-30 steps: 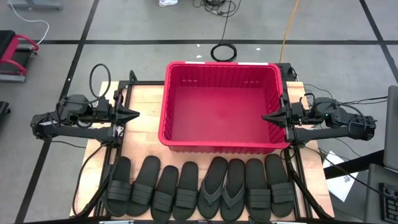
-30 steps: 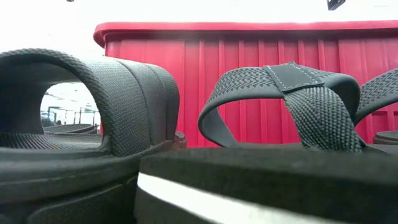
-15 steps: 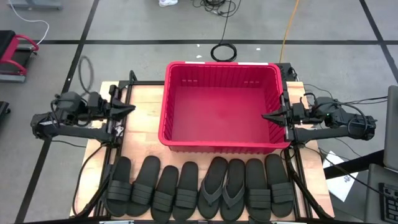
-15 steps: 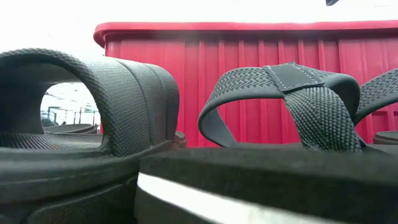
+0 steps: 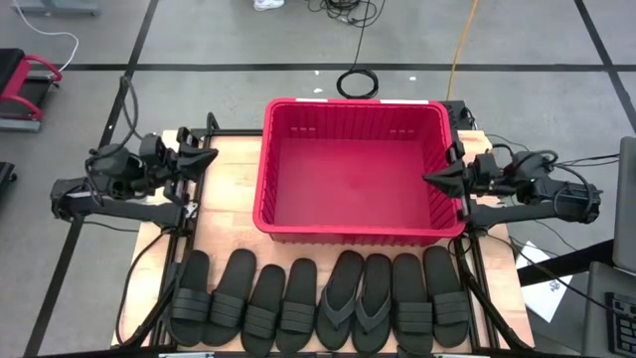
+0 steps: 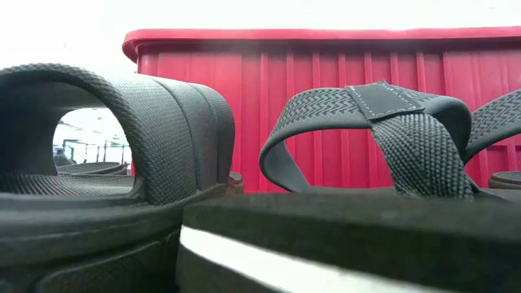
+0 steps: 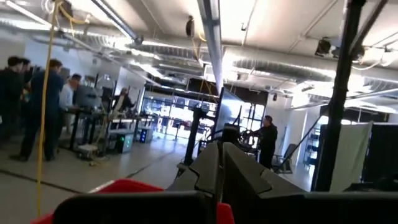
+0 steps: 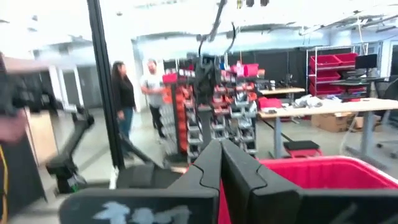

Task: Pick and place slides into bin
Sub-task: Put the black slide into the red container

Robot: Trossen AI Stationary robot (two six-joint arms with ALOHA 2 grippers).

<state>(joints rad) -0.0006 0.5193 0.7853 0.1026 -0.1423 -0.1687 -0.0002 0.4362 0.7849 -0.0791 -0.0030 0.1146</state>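
Observation:
Several black slides [image 5: 318, 300] lie side by side in a row on the wooden table's near edge, soles down; the two just right of the middle are thong flip-flops [image 5: 360, 298]. The low view shows a ribbed strap [image 6: 146, 130] and a thong strap [image 6: 383, 122] up close. The red bin [image 5: 353, 169] stands behind them, with nothing inside. My left gripper [image 5: 212, 156] is shut and empty, left of the bin. My right gripper [image 5: 428, 179] is shut and empty at the bin's right wall. The wrist views show the closed fingers of the left [image 7: 219, 168] and right gripper [image 8: 217, 165].
The table frame's black rails [image 5: 171, 249] run along both sides. Bare wood [image 5: 224, 199] lies between my left arm and the bin. People stand in the room beyond the table [image 7: 37, 99] [image 8: 134, 93]. A coiled cable [image 5: 358, 83] lies on the floor behind the bin.
My left gripper has risen and swung toward the table's far edge, tipping upward. My right gripper has lifted slightly beside the bin's right wall. Both stay shut. The slides and the bin have not moved.

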